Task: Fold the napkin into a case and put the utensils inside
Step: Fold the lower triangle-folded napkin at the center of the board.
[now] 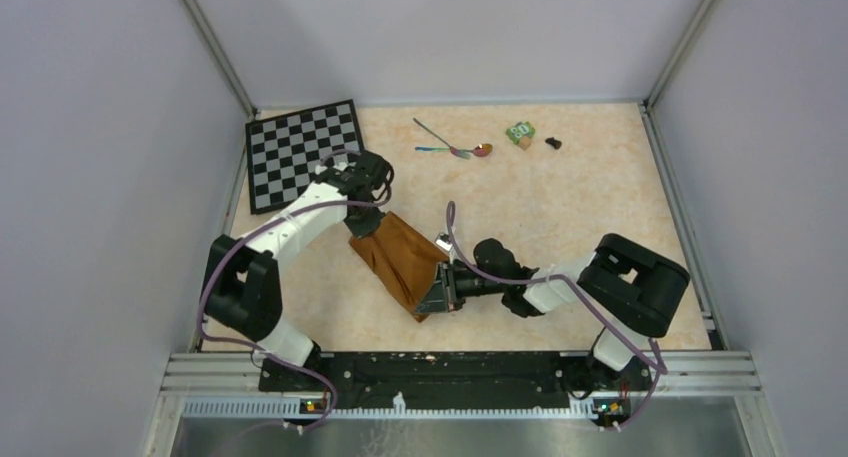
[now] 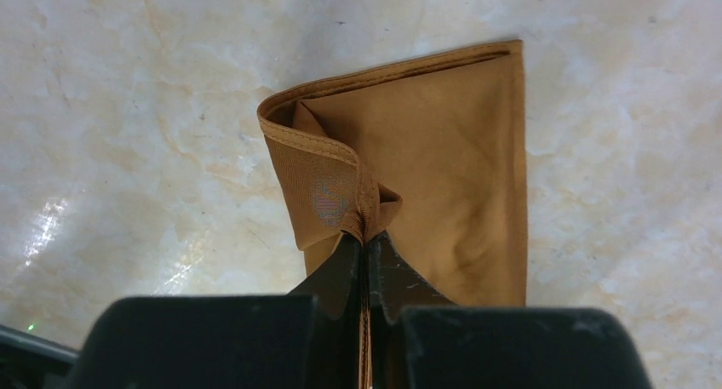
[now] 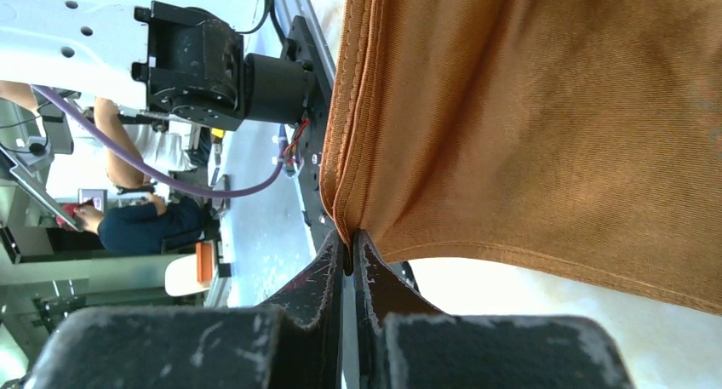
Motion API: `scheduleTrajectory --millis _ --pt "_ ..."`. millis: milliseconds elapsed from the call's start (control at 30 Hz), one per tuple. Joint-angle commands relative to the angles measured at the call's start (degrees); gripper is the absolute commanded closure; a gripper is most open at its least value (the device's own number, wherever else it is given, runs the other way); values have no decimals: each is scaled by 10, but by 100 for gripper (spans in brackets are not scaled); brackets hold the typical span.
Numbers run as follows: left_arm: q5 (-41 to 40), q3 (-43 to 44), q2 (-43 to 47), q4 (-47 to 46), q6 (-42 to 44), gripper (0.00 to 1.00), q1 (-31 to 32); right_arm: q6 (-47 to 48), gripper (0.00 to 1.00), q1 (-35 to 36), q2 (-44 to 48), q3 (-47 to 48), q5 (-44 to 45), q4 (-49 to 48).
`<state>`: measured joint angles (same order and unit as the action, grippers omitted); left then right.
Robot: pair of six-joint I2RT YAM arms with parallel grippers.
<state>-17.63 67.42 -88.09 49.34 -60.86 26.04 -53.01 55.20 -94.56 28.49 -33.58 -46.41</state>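
The orange-brown napkin (image 1: 400,257) lies folded in the middle of the table, held at both ends. My left gripper (image 1: 362,220) is shut on its far corner; the left wrist view shows the pinched, bunched hem of the napkin (image 2: 443,168) between my left gripper's tips (image 2: 368,236). My right gripper (image 1: 438,289) is shut on the near corner, lifting the napkin (image 3: 553,125) off the table; the hem sits between my right gripper's tips (image 3: 349,251). The two utensils (image 1: 455,147), rainbow-handled with a coppery spoon bowl, lie at the far middle of the table, apart from both grippers.
A black-and-white chessboard (image 1: 300,152) lies at the far left, close behind the left arm. A small green block (image 1: 519,132) and a small black piece (image 1: 553,142) sit to the right of the utensils. Grey walls close in on both sides.
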Motion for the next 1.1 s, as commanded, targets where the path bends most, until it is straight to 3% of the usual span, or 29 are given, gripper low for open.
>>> scheduleTrajectory --millis 0,467,767,1067 --pt "-53 35 -18 51 -56 100 -4 1 100 -12 -13 -14 -36 -14" --pt "-101 -31 -4 104 -140 100 -13 42 100 -39 -64 28 -70 43" --pt "-90 6 -54 82 -121 100 -17 57 100 -57 -64 36 -55 75" --pt "-80 38 -113 49 -83 100 -17 108 100 -62 -65 70 -36 173"
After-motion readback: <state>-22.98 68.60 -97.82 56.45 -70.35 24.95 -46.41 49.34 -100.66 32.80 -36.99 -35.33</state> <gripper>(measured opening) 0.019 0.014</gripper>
